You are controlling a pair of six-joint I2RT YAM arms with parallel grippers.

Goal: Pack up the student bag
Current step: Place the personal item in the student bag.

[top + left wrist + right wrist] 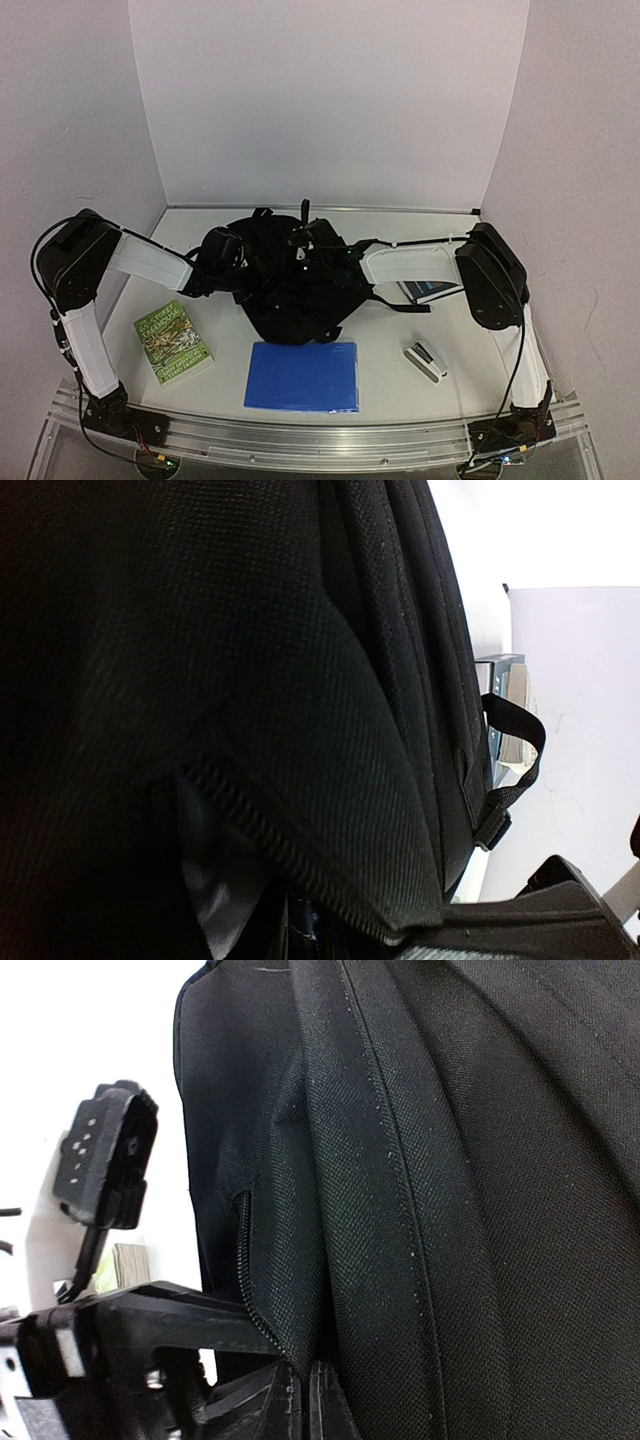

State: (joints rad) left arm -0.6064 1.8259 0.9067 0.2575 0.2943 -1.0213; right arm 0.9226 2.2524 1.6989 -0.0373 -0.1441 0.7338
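1. Subject: student bag (290,295), black fabric. In the top view it sits at centre frame on the white table (400,400), bunched up, with straps spilling to the right and the top loop standing up at its upper edge.
2. Both arms reach in from the frame sides and meet over the bag's upper part.
3. Right gripper (305,1388): fingers pressed together, no gap seen betw. the tips. In the right wrist view the bag's zipper (250,1280) runs down the lower left of frame straight into the tips. Assessed as pinching the bag's fabric edge at that seam.
4. Bag fabric fills the centre and right of the right wrist view, with the seam and piping running top to bottom.
5. Left gripper (225,247): at the bag's upper left in the top view, against or on the fabric. The jaws stand slightly apart; can't be told whether it grips anything.
6. Left wrist view: black weave covers nearly the whole frame. Only a dark part of one finger (545,905) shows, at lower right. A fold edge crosses the lower centre, with grey lining (215,880) under it. Strap w/ buckle (520,750) hangs at mid right.
7. Other items, top view:
   - green book (173,342), lower left, clear of the bag.
   - blue folder (303,376), lower centre, just below the bag.
   - small white and black item (425,360), stapler-like, lower right.
   - flat blue-white item (432,291), partly hidden under the right arm, mid right.
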